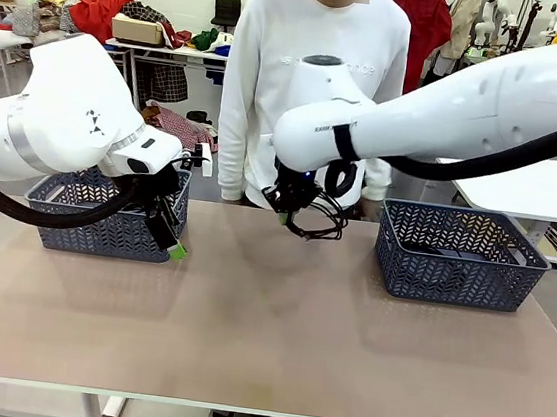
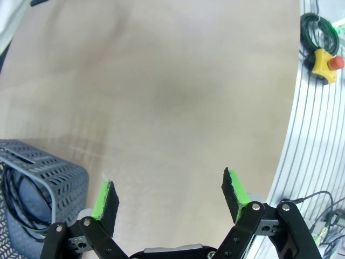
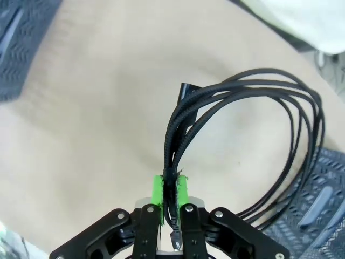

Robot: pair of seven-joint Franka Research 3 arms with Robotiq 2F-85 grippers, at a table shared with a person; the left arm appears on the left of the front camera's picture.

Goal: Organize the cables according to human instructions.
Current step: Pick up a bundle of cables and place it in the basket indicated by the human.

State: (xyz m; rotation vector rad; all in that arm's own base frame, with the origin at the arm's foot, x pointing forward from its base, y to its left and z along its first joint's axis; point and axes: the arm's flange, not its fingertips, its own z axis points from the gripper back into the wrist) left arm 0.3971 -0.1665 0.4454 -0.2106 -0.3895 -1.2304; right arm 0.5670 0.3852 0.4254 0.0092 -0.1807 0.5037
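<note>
My right gripper (image 1: pixel 287 210) hangs above the table's far middle, in front of the person, shut on a coiled black cable (image 1: pixel 323 221). In the right wrist view its green pads (image 3: pixel 157 196) pinch the bundled strands, and the cable's loop (image 3: pixel 269 135) hangs over the table with a black plug end (image 3: pixel 188 89) showing. My left gripper (image 1: pixel 170 234) hovers in front of the left basket (image 1: pixel 95 230), open and empty, its fingers (image 2: pixel 106 197) wide apart over bare table. Another black cable (image 2: pixel 15 208) lies inside that basket (image 2: pixel 51 171).
A second dark basket (image 1: pixel 449 258) stands at the right of the table. The person in a white top (image 1: pixel 315 62) stands at the far edge. A yellow emergency-stop button (image 2: pixel 325 60) sits on the table's metal edge rail (image 2: pixel 315 135).
</note>
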